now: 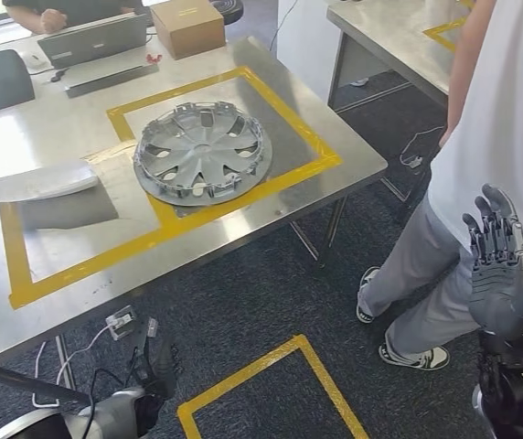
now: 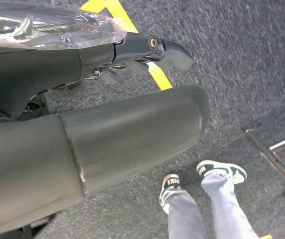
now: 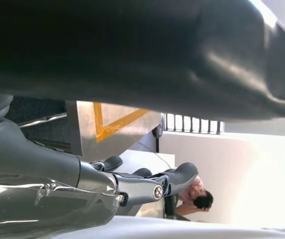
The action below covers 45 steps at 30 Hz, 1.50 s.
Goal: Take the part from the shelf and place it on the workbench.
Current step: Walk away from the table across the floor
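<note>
The hubcap (image 1: pixel 202 151) lies on the table (image 1: pixel 300 110); both the right hand (image 1: pixel 504 265) and left hand (image 2: pixel 95 144) hold nothing, fingers apart, so the arms should withdraw wide of the person (image 1: pixel 493 137).

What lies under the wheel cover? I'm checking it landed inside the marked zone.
The wheel cover lies on the steel workbench, mostly inside the upper yellow tape square, its lower-left rim over the tape. The surface beneath it is hidden.

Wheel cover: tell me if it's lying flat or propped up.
Flat. The wheel cover lies rim-down on the workbench, inside the yellow tape outline.
</note>
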Available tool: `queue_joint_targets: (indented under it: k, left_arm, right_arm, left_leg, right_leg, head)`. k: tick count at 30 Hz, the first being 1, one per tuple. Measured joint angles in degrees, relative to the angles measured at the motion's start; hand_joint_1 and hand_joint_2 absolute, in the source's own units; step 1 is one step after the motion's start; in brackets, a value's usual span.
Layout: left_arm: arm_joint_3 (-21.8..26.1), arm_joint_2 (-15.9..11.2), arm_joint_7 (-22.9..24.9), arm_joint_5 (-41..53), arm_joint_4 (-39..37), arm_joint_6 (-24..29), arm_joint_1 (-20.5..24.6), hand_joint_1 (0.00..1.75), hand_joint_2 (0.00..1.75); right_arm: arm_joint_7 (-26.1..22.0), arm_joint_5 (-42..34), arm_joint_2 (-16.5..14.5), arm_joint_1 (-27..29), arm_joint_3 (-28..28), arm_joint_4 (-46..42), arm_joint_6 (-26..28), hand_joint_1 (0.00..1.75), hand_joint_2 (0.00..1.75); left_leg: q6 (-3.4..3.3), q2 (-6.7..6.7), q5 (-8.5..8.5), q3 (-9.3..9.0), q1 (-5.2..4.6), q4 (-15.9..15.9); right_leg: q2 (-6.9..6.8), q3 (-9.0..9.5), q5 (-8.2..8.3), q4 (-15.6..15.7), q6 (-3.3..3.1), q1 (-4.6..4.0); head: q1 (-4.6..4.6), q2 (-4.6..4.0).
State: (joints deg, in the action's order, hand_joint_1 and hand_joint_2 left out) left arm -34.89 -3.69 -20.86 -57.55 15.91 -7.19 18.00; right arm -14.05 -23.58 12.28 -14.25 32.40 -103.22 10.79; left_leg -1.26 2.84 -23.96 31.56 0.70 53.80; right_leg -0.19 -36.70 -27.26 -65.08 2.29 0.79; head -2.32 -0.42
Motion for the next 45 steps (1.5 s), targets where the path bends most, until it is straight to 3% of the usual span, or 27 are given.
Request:
queue_joint_targets:
  k: [1,4,6,8,10,12,14,15,16,18,20,22,24,25,27,29,30,31,32,34,36,38,40,42,43,44,45]
  left_arm:
    - [0.0,0.0,0.0,0.0,0.0,0.0,0.0,0.0,0.0]
    - [0.0,0.0,0.0,0.0,0.0,0.0,0.0,0.0,0.0]
    - [0.0,0.0,-0.1,-0.1,0.0,0.0,0.0,0.0,0.0]
    - [0.0,0.0,-0.3,-0.2,0.0,0.0,0.0,0.0,0.0]
    - [0.0,-0.2,-0.4,-0.3,0.1,0.0,0.0,0.0,0.0]
    - [0.0,-0.2,-0.5,-0.3,0.1,-0.1,-0.2,0.0,0.0]
    - [0.0,-0.3,-0.5,-0.4,0.1,-0.1,-0.5,0.0,0.0]
    - [0.0,-0.3,-0.5,-0.5,0.1,-0.1,-0.6,0.0,0.0]
    - [0.0,-0.4,-0.5,-0.5,0.1,-0.1,-0.6,0.0,0.0]
    - [0.0,-0.4,-0.5,-0.5,0.1,-0.1,-0.5,0.0,0.0]
    - [0.0,-0.5,-0.5,-0.5,0.1,-0.1,-0.3,0.0,0.0]
    - [0.0,-0.4,-0.5,-0.5,0.1,-0.1,-0.3,0.0,0.0]
    - [0.0,-0.3,-0.5,-0.5,0.2,-0.1,-0.1,0.0,0.0]
    - [0.0,-0.2,-0.5,-0.5,0.2,-0.1,0.0,0.0,0.0]
    - [0.0,-0.2,-0.5,-0.5,0.2,-0.2,-0.1,0.0,0.0]
    - [0.0,-0.2,-0.5,-0.5,0.2,-0.2,-0.3,0.0,0.0]
    - [0.0,-0.2,-0.5,-0.5,0.2,-0.2,-0.3,0.0,0.0]
    - [0.0,-0.2,-0.5,-0.6,0.2,-0.2,-0.3,0.0,0.0]
    - [0.0,-0.1,-0.5,-0.6,0.2,-0.2,-0.3,0.0,0.0]
    - [0.0,-0.1,-0.5,-0.6,0.2,-0.2,-0.3,0.0,0.0]
    - [0.0,-0.1,-0.5,-0.6,0.2,-0.2,-0.3,0.0,0.0]
    - [0.0,-0.1,-0.5,-0.6,0.3,-0.2,-0.2,0.0,0.0]
    - [0.0,-0.2,-0.5,-0.6,0.3,-0.2,0.0,0.0,0.0]
    - [0.0,-0.2,-0.5,-0.5,0.3,-0.2,-0.1,0.0,0.0]
    - [0.0,-0.2,-0.5,-0.5,0.3,-0.1,-0.2,0.0,0.0]
    - [0.0,-0.2,-0.4,-0.5,0.3,-0.1,-0.3,0.0,0.0]
    - [0.0,-0.2,-0.4,-0.5,0.3,-0.1,-0.4,0.0,0.0]
  right_arm:
    - [0.0,0.0,0.0,0.0,0.0,0.0,0.0,0.0,0.0]
    - [0.0,0.0,0.0,0.0,0.1,0.0,0.0,0.0,0.0]
    - [0.0,0.0,0.0,0.0,0.1,-0.1,0.1,0.0,0.0]
    - [0.0,0.0,0.0,0.2,0.3,-0.2,0.1,0.0,0.0]
    - [-0.1,0.0,0.0,0.4,0.4,-0.4,0.1,0.0,0.0]
    - [-0.2,0.0,0.0,0.5,0.4,-0.5,-0.1,0.0,0.0]
    - [-0.2,0.1,0.0,0.7,0.4,-0.5,-0.3,0.0,0.0]
    - [-0.2,0.1,0.0,0.8,0.5,-0.5,-0.3,0.0,0.0]
    - [-0.2,0.2,0.0,0.9,0.5,-0.5,-0.4,0.0,0.0]
    - [-0.2,0.2,0.0,0.9,0.5,-0.5,-0.6,0.0,0.0]
    - [-0.2,0.2,0.0,0.9,0.5,-0.5,-0.7,0.0,0.0]
    - [-0.2,0.2,0.1,0.9,0.5,-0.5,-0.7,0.0,0.0]
    - [-0.2,0.2,0.2,0.9,0.4,-0.5,-0.7,0.0,0.0]
    - [-0.2,0.2,0.3,0.9,0.4,-0.5,-0.8,0.0,0.0]
    - [-0.3,0.2,0.4,0.9,0.4,-0.5,-0.8,0.0,0.0]
    - [-0.3,0.2,0.5,1.1,0.4,-0.5,-0.7,0.0,0.0]
    - [-0.3,0.2,0.5,1.2,0.4,-0.5,-0.7,0.0,0.0]
    - [-0.3,0.2,0.5,1.2,0.4,-0.5,-0.7,0.0,0.0]
    - [-0.3,0.2,0.5,1.2,0.4,-0.5,-0.7,0.0,0.0]
    - [-0.3,0.2,0.5,1.1,0.4,-0.6,-0.7,0.0,0.0]
    - [-0.3,0.2,0.5,1.1,0.5,-0.6,-0.7,0.0,0.0]
    - [-0.3,0.2,0.5,1.2,0.4,-0.6,-0.7,0.0,0.0]
    - [-0.4,0.2,0.5,1.1,0.4,-0.6,-0.8,0.0,0.0]
    - [-0.5,0.4,0.5,1.2,0.5,-0.6,-0.9,0.0,0.0]
    - [-0.5,0.5,0.5,1.3,0.5,-0.6,-0.9,0.0,0.0]
    - [-0.5,0.6,0.5,1.4,0.5,-0.6,-0.9,0.0,0.0]
    - [-0.5,0.7,0.5,1.5,0.5,-0.6,-0.8,0.0,0.0]
  left_leg:
    - [0.06,0.15,-0.05,-0.07,0.01,0.0]
    - [0.11,0.24,-0.08,-0.13,0.01,0.0]
    - [0.35,0.58,-0.23,-0.3,-0.15,0.0]
    - [1.27,1.31,-0.87,-0.32,-0.41,0.6]
    - [2.19,0.0,-3.42,1.36,-0.34,4.7]
    - [2.51,-2.07,-7.27,5.3,-0.18,12.9]
    - [2.58,-2.43,-8.54,8.21,-0.16,18.2]
    - [2.5,-2.48,-7.43,8.05,-0.16,17.4]
    - [2.34,-2.65,-5.41,6.73,-0.15,14.4]
    - [1.91,-3.98,-1.41,2.69,-0.07,5.7]
    - [1.56,-4.87,-0.13,0.6,-0.1,1.1]
    - [1.13,-4.25,-0.15,0.45,-0.15,0.6]
    - [0.47,-3.41,0.08,0.27,0.03,0.2]
    - [0.16,-2.98,0.18,0.19,0.13,0.0]
    - [-0.14,-2.18,0.16,0.16,0.12,0.0]
    - [-0.14,-1.28,0.05,0.12,0.09,0.0]
    - [-0.08,-0.82,-0.04,0.04,0.1,0.0]
    - [0.04,-0.39,-0.17,-0.11,0.12,0.0]
    - [0.22,0.02,-0.34,-0.33,0.11,0.1]
    - [0.69,0.75,-0.66,-0.61,-0.2,0.2]
    - [1.15,1.71,-0.77,-0.62,-0.56,0.3]
    - [1.69,2.32,-1.06,-0.66,-0.52,0.5]
    - [2.27,0.43,-3.11,0.49,-0.25,3.5]
    - [2.6,-1.9,-6.88,4.2,-0.06,11.2]
    - [2.68,-2.25,-8.36,6.34,-0.03,15.4]
    - [2.71,-2.37,-8.84,7.84,-0.03,18.0]
    - [2.65,-2.43,-8.13,8.29,-0.03,18.3]
  right_leg:
    - [-0.2,1.09,1.0,2.1,-0.03,0.0]
    - [-0.38,1.75,1.55,3.3,-0.06,0.0]
    - [-2.07,3.64,2.32,7.1,-0.23,-0.3]
    - [-2.55,5.45,3.08,10.8,-1.27,-0.58]
    - [-0.97,5.6,3.38,11.3,-2.48,-0.48]
    - [0.08,5.44,3.5,11.3,-2.92,-0.42]
    - [1.36,5.33,3.56,11.3,-3.03,-0.43]
    - [2.07,5.33,3.59,11.3,-3.01,-0.43]
    - [2.77,5.35,3.61,11.2,-2.97,-0.42]
    - [3.96,5.27,3.59,11.0,-2.76,-0.52]
    - [4.88,4.99,3.59,10.9,-2.26,-0.61]
    - [5.69,4.72,3.68,10.9,-1.55,-0.53]
    - [4.67,3.89,2.64,9.5,-0.99,-0.48]
    - [3.57,2.8,1.21,7.2,-0.75,-0.49]
    - [1.44,-0.76,-2.84,-1.0,-0.37,-0.31]
    - [0.81,-3.47,-4.7,-6.9,-0.03,-0.12]
    - [0.6,-3.25,-3.9,-6.6,0.04,-0.06]
    - [0.27,-1.88,-2.11,-3.8,0.02,-0.03]
    - [-0.46,0.3,0.17,0.6,-0.09,-0.04]
    - [-2.77,4.08,2.72,8.1,-0.58,-0.54]
    - [-3.64,5.13,2.82,10.5,-1.2,-1.02]
    - [-2.46,5.12,3.08,10.7,-1.85,-0.9]
    - [-1.39,5.21,3.4,11.0,-2.52,-0.64]
    - [-0.31,5.18,3.53,11.1,-2.98,-0.52]
    - [0.31,5.14,3.56,11.0,-3.09,-0.54]
    - [1.0,5.13,3.56,11.0,-3.14,-0.56]
    - [1.74,5.13,3.58,11.0,-3.15,-0.58]
  head:
    - [0.0,0.0]
    - [0.01,0.0]
    - [0.05,0.0]
    - [-0.04,0.0]
    - [-0.33,0.0]
    - [-0.53,0.0]
    - [-0.61,0.0]
    - [-0.64,0.0]
    - [-0.69,0.0]
    - [-0.8,0.0]
    - [-0.76,0.0]
    - [-0.69,0.0]
    - [-0.56,0.0]
    - [-0.37,0.0]
    - [0.03,0.0]
    - [0.08,0.0]
    - [0.09,0.0]
    - [0.1,0.0]
    - [0.11,0.0]
    - [0.18,0.0]
    - [0.08,0.0]
    - [-0.07,0.0]
    - [-0.21,0.0]
    - [-0.5,0.0]
    - [-0.61,0.0]
    - [-0.63,0.0]
    - [-0.67,0.0]
